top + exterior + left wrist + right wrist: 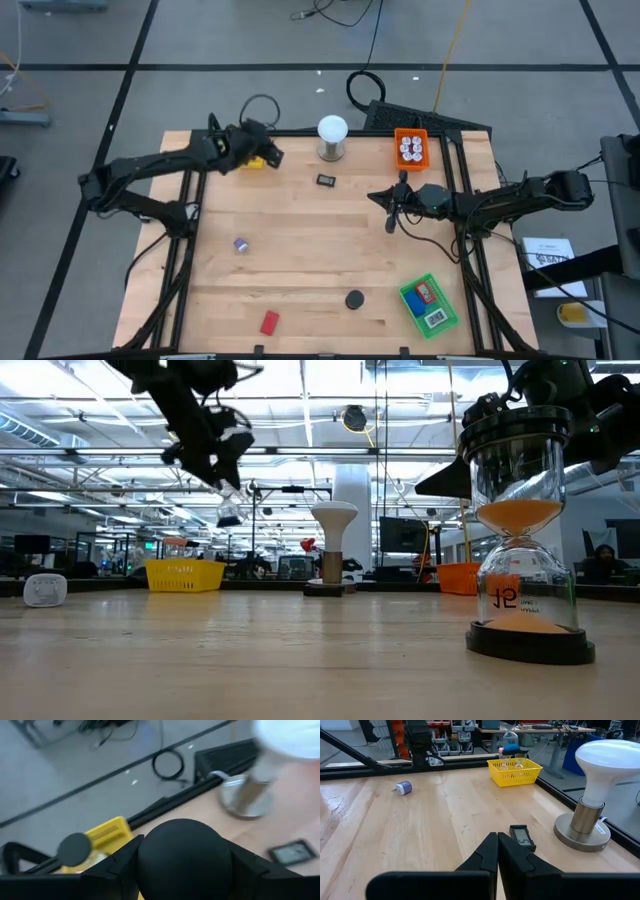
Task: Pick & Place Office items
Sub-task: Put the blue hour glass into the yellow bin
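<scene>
Left claw (pixel 262 152) hangs at the table's 11 o'clock, over the yellow mesh plastic tray (pixel 252 161). Grip state cannot be told from above.

High view: right claw (pixel 391 218) sits at 3 o'clock, closed tight, holding nothing. The white ball lamp on a metal base (pixel 332 131) is at 12 o'clock. The orange plastic tray (pixel 410 135) at 1 o'clock holds whitish bits. The small black rectangular piece (pixel 326 180) lies just 6 o'clock of the lamp. The tiny purple bit (pixel 240 245) is at 9 o'clock, and the red flat block (pixel 269 322) at 7 o'clock. The black-capped hourglass with orange sand (pixel 354 299) stands at 6 o'clock. The green plastic tray (pixel 442 300) at 5 o'clock holds a red and a blue block.

Low view: left claw is raised above the yellow tray with a small pale bit (pixel 228 516) at its tip. Whether that bit is clamped cannot be told. The hourglass stands upright, close to the camera.

Left wrist view: the round black end of a thing between the fingers blocks the lower middle. The yellow tray, the lamp base and the black rectangular piece show past it.

Right wrist view: the fingers (pixel 490 851) are pressed together. The black rectangular piece lies just beyond them, not touching. The purple bit lies well apart, and the yellow tray is far off.
</scene>
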{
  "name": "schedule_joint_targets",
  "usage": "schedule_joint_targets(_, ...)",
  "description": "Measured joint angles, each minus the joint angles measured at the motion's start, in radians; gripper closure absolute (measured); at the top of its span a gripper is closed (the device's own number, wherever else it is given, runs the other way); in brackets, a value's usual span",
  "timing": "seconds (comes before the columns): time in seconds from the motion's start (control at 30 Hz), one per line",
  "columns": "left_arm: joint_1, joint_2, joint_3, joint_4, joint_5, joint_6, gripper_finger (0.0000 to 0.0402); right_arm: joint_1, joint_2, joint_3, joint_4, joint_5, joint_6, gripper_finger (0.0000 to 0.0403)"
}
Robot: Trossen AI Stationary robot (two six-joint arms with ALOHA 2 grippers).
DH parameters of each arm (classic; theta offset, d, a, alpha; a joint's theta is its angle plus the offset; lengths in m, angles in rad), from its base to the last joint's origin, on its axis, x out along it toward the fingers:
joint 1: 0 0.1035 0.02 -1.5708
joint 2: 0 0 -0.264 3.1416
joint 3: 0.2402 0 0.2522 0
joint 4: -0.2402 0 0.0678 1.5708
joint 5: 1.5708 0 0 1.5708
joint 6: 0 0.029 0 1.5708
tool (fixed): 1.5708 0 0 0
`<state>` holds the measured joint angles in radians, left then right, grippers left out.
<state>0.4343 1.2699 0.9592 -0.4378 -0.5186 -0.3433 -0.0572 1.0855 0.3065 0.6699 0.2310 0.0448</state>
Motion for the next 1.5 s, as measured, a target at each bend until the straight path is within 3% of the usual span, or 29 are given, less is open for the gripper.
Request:
schedule_joint_targets(0.27, 0.215, 0.071, -0.025, 0.055, 0.049, 0.035, 0.0195, 0.000, 0.000, 0.000, -0.001, 0.000, -0.002, 0.0403)
schedule_joint_targets(0.57, 0.318, 0.074, -0.146, 0.202, 0.083, 0.033, 0.0195, 0.000, 0.000, 0.000, -0.001, 0.000, -0.003, 0.0403)
schedule_joint_targets(0.7, 0.332, 0.073, -0.179, 0.275, 0.135, 0.039, 0.0195, 0.000, 0.000, 0.000, 0.000, 0.000, -0.001, 0.0403)
schedule_joint_targets(1.5, 0.340, 0.175, -0.192, 0.313, 0.119, 0.058, 0.0195, 0.000, 0.000, 0.000, 0.000, -0.001, 0.000, 0.0403)
